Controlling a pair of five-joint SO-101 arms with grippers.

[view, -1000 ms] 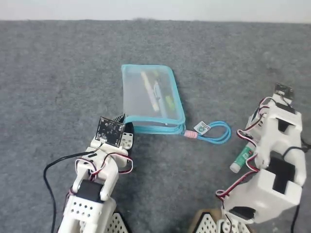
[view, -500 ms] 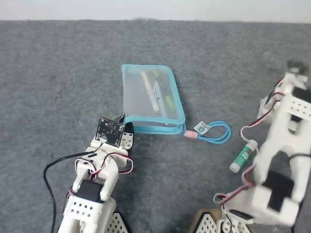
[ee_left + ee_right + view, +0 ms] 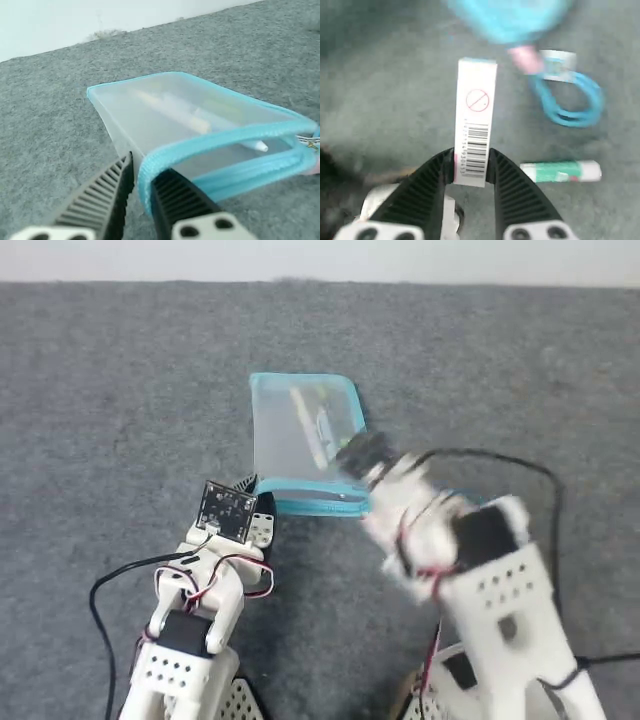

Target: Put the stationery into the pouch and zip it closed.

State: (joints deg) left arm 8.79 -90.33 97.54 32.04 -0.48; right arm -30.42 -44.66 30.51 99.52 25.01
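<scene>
The clear pouch (image 3: 300,435) with blue trim lies at the table's middle, with pens (image 3: 312,435) inside it. My left gripper (image 3: 258,498) is at the pouch's near left corner. In the left wrist view this gripper (image 3: 142,182) is shut on the blue zipper edge of the pouch (image 3: 200,115). My right gripper (image 3: 362,455) hangs over the carpet just off the pouch's near right corner. In the right wrist view it (image 3: 470,160) is shut on a white barcoded eraser (image 3: 475,115). Below it lie a green-and-white glue stick (image 3: 560,171), the blue strap loop (image 3: 570,102) and the pink zipper pull (image 3: 525,57).
Grey carpet (image 3: 120,390) covers the table, with a white wall along the far edge. The right arm's body (image 3: 490,570) stretches across the near right area, covering the glue stick and strap in the high view.
The right arm has swung from the table's right side leftward to just off the pouch's near right corner, carrying the eraser. The left arm and the pouch have stayed put.
</scene>
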